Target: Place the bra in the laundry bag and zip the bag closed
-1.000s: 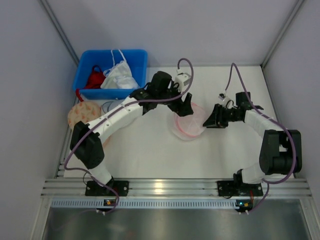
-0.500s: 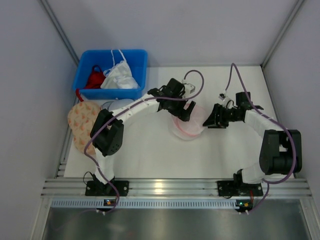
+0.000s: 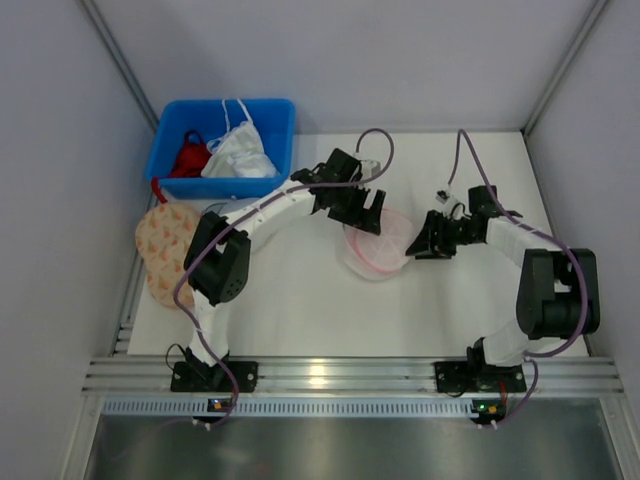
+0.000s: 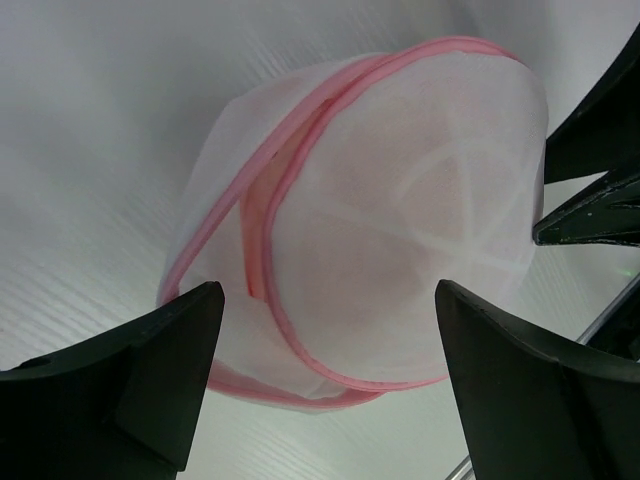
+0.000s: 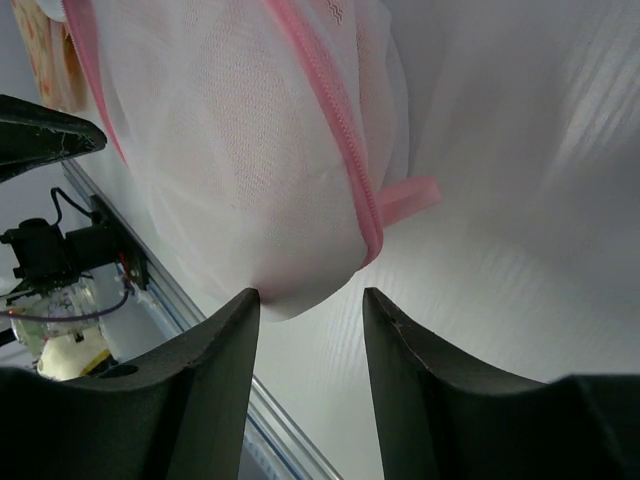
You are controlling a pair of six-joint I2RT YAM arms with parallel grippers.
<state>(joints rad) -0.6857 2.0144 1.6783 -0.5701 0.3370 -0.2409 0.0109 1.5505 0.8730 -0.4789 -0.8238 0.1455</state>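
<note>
The round laundry bag (image 3: pixel 377 252) lies flat in the middle of the bench (image 3: pixel 300 300), so it has no long side. Its pink zip (image 5: pixel 345 150) faces away from the right fingers (image 5: pixel 200 390), which are half open at its edge and grip nothing. The left fingers (image 4: pixel 150 390) hang over it, wide open and empty.

A white table (image 3: pixel 330 310) sits boxed in by plain pale grey walls (image 3: pixel 340 60) at the back and both sides, with slim metal struts (image 3: pixel 112 55) in the rear corners. An aluminium rail (image 3: pixel 350 375) along its near edge catches a bright glare, above a dull grey metal surface (image 3: pixel 350 445).
</note>
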